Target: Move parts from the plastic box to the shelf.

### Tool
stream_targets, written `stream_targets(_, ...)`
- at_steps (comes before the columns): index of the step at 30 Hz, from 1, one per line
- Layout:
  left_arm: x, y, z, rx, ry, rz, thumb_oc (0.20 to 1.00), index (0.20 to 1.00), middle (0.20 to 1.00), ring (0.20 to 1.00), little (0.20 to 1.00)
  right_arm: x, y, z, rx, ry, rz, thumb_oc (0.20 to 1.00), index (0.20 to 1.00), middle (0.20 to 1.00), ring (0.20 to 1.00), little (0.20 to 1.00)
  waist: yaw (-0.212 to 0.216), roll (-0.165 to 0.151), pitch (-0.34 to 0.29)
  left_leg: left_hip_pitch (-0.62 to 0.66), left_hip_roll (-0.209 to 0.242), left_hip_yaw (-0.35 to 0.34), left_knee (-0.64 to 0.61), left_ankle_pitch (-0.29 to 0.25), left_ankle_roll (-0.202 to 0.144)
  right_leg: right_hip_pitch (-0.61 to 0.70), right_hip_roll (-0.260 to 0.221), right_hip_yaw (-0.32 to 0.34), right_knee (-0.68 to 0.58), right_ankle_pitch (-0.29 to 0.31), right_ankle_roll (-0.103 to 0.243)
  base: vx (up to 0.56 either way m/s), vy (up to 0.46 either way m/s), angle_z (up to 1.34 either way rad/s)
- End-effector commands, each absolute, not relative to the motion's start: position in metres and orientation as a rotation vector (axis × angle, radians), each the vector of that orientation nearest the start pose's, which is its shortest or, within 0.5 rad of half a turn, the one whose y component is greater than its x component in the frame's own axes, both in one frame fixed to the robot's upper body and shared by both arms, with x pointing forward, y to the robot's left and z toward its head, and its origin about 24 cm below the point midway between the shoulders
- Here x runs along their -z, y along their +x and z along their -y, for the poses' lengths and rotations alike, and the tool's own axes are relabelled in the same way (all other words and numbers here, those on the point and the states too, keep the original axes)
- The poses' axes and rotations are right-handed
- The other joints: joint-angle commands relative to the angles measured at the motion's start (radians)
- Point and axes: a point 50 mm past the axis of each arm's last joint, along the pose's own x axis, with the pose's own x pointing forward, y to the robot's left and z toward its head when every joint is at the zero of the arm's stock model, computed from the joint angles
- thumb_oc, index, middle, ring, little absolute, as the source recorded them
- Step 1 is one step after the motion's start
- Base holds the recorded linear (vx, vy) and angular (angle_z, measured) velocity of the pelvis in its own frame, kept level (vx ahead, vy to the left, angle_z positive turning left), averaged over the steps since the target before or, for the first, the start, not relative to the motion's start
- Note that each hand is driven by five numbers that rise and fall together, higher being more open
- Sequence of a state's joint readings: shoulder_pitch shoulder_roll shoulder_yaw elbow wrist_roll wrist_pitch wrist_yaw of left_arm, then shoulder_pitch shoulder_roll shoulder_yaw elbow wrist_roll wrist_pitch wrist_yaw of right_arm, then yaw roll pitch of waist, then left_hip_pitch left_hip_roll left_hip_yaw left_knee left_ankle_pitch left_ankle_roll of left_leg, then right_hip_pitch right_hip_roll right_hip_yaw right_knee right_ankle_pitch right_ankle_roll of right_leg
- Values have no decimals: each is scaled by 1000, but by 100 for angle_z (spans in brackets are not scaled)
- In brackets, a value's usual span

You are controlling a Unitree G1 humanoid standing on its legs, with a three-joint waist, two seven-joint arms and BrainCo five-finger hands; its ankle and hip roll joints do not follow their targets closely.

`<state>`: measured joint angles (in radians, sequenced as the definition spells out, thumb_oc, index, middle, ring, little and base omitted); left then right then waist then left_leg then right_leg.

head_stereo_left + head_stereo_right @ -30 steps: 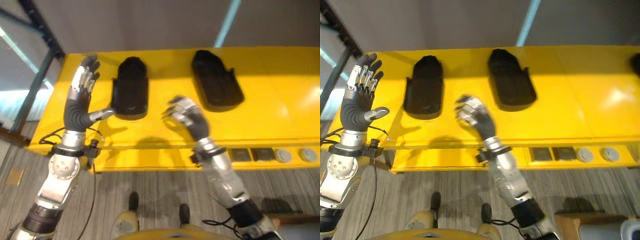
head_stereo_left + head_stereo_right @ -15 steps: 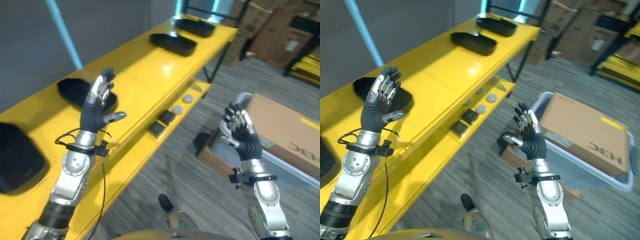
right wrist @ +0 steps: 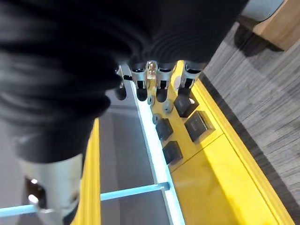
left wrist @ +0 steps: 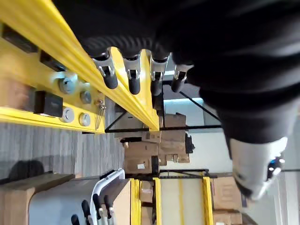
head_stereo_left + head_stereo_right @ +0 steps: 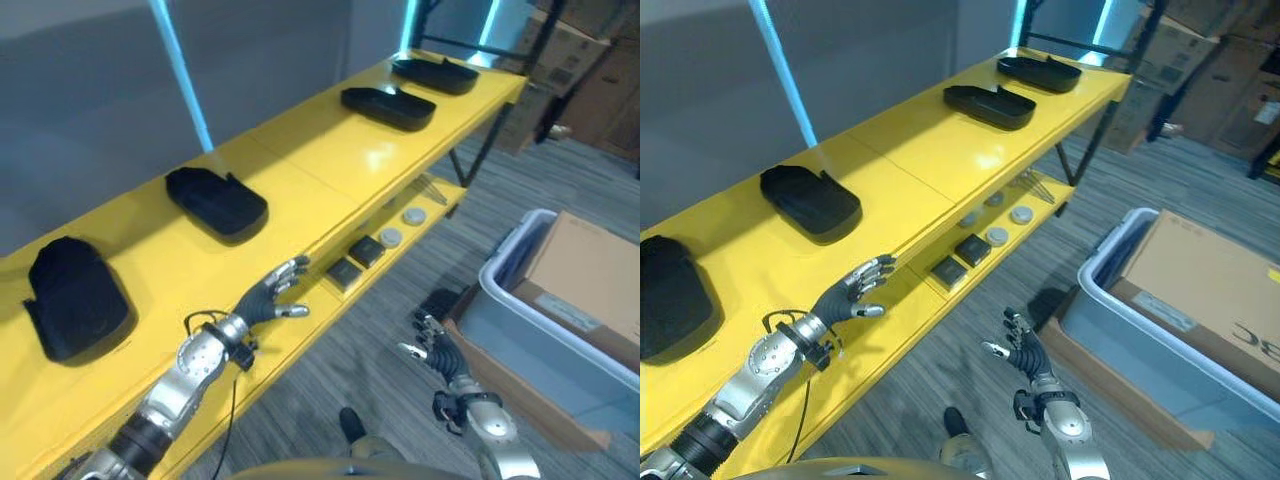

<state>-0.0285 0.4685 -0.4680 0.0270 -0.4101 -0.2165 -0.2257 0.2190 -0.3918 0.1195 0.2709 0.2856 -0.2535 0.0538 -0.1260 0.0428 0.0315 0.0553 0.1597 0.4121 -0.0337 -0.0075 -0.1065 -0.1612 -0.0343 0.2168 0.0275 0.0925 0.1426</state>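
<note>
Several black moulded parts lie along the top of the yellow shelf [image 5: 930, 150]: one at the near left [image 5: 670, 290], one further along [image 5: 810, 200], and two at the far end [image 5: 990, 103]. A grey plastic box [image 5: 1120, 310] stands on the floor at the right with a cardboard carton [image 5: 1210, 280] in it. My left hand [image 5: 850, 290] is open, fingers straight, held level over the shelf's front edge and holding nothing. My right hand [image 5: 1020, 348] is open and empty, low over the floor between the shelf and the box.
The lower shelf level holds small black square blocks [image 5: 975, 248] and round grey discs [image 5: 997, 236]. A thick brown support stands under the plastic box. Stacked cartons [image 5: 1230, 90] stand at the back right. Grey striped floor lies between shelf and box.
The camera has shifted, so the shelf's near left part and floor box show differently. My left hand dropped from raised to level at the shelf edge. My right hand sank lower.
</note>
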Motion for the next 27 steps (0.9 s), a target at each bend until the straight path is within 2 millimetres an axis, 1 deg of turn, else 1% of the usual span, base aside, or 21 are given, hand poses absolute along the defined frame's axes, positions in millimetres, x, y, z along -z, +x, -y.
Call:
stream_targets(1,-71,243,-141,593,22,178,1000,1000,1000,1000,1000,-4,214,219,-78,-107,-71,1000,1000,1000,1000,1000,4,-28,54,-42,21,-56,258,-195,27,54,18,11,112,-234,40,-124,-264,85)
stream_targets(2,-75,244,-140,578,16,197,1000,1000,1000,1000,1000,-8,216,218,-95,-122,-60,1000,1000,1000,1000,1000,26,-32,78,-77,29,-90,298,-190,19,58,19,-7,113,-239,25,-159,-192,86)
stream_targets(3,-78,246,-139,574,10,214,1000,1000,1000,1000,1000,-11,219,217,-110,-133,-50,1000,1000,1000,1000,1000,44,-34,100,-124,38,-138,348,-152,-1,57,22,-29,112,-234,9,-271,-282,73)
stream_targets(4,-83,248,-137,572,6,239,1000,1000,1000,1000,1000,-11,222,216,-136,-154,-53,1000,1000,1000,1000,1000,69,-38,125,-171,25,-204,396,-125,-22,55,21,-57,113,-231,-8,-247,-242,65)
stream_targets(5,-85,248,-135,572,0,251,1000,1000,1000,1000,1000,-11,222,217,-141,-169,-55,1000,1000,1000,1000,1000,79,-43,130,-183,1,-244,420,-140,-27,55,15,-80,113,-229,-14,-211,-202,72)
stream_targets(7,-90,248,-130,611,31,279,1000,1000,1000,1000,1000,-12,223,222,-142,-217,-60,1000,1000,1000,1000,1000,89,-54,142,-187,-26,-257,575,-194,-18,51,1,-117,120,-218,-18,-215,-129,91)
stream_targets(8,-93,248,-126,633,25,288,1000,1000,1000,1000,1000,-8,220,226,-115,-201,-83,1000,1000,1000,1000,1000,83,-55,131,-160,-45,-249,734,-207,-14,38,4,-138,125,-203,-31,-198,-57,57)
stream_targets(9,-93,248,-126,633,26,289,1000,1000,1000,1000,1000,-8,220,226,-115,-201,-82,1000,1000,1000,1000,1000,82,-57,129,-165,-46,-250,734,-204,-14,36,2,-139,123,-200,-31,-173,15,41)
stream_targets(11,-90,250,-121,654,5,272,1000,1000,1000,1000,1000,-2,217,229,-68,-160,-102,1000,1000,1000,1000,1000,63,-51,112,-118,-77,-276,835,-188,-20,11,2,-158,127,-181,-34,-150,127,46)
stream_targets(12,-93,250,-116,690,-22,281,1000,1000,1000,1000,1000,1,214,229,-55,-125,-113,1000,1000,1000,1000,1000,29,-29,96,-24,-65,-296,765,-170,-22,-7,17,-164,140,-168,-27,-117,153,45)
stream_targets(13,-93,250,-116,690,-23,281,1000,1000,1000,1000,1000,1,214,229,-55,-125,-113,1000,1000,1000,1000,1000,30,-29,98,-21,-65,-295,764,-170,-22,-5,17,-164,140,-168,-27,-130,220,29)
stream_targets(14,-94,251,-114,708,-18,279,1000,1000,1000,1000,1000,4,213,227,-50,-100,-122,1000,1000,1000,1000,1000,11,-12,84,64,-45,-288,638,-181,-20,-33,30,-168,148,-159,-13,-169,186,9)
stream_targets(15,-94,251,-112,744,-10,274,1000,1000,1000,1000,1000,5,213,227,-43,-75,-122,1000,1000,1000,1000,1000,-6,5,71,129,-17,-266,511,-230,-17,-65,42,-175,155,-153,4,-447,348,7)
stream_targets(16,-83,251,-110,798,-28,202,1000,1000,1000,1000,1000,10,211,225,-36,-64,-146,1000,1000,1000,1000,1000,-14,1,62,173,-23,-227,300,-331,8,-102,25,-182,122,-109,56,-384,246,4)
stream_targets(17,-83,252,-110,798,-27,202,1000,1000,1000,1000,1000,10,211,224,-36,-63,-146,1000,1000,1000,1000,1000,-14,-4,60,171,-28,-228,296,-326,9,-103,21,-180,118,-105,56,-426,235,4)
stream_targets(19,-69,253,-116,797,10,127,1000,1000,1000,1000,1000,20,208,220,-33,-62,-187,1000,1000,1000,1000,1000,-18,-30,64,166,-59,-215,189,-360,34,-137,-6,-186,86,-38,109,-453,188,17)
stream_targets(20,-58,258,-130,709,170,111,1000,1000,1000,1000,1000,29,208,213,-14,-55,-220,1000,1000,1000,1000,1000,4,-54,94,167,-76,-204,104,-332,38,-157,-13,-213,77,-11,119,-471,157,31)
stream_targets(21,-58,258,-130,709,172,112,1000,1000,1000,1000,1000,29,208,213,-14,-54,-219,1000,1000,1000,1000,1000,4,-58,93,165,-81,-204,101,-327,39,-158,-16,-211,75,-7,119,-457,134,45)
stream_targets(24,-26,258,-170,444,351,10,1000,1000,1000,1000,1000,48,206,204,3,-75,-298,1000,1000,1000,1000,1000,55,-93,123,177,-100,-170,63,-301,44,-164,-31,-276,86,11,119,-282,85,-5)
stream_targets(25,-16,253,-183,365,357,-37,1000,1000,1000,1000,1000,54,204,202,2,-79,-327,1000,1000,1000,1000,1000,65,-104,131,162,-102,-171,80,-290,51,-167,-34,-278,106,8,119,-284,86,-26)
stream_targets(27,3,244,-203,256,351,-129,1000,1000,1000,1000,1000,67,194,206,33,-77,-397,1000,1000,1000,1000,1000,83,-108,143,132,-107,-196,101,-286,71,-136,-37,-228,139,-29,119,-242,93,5)
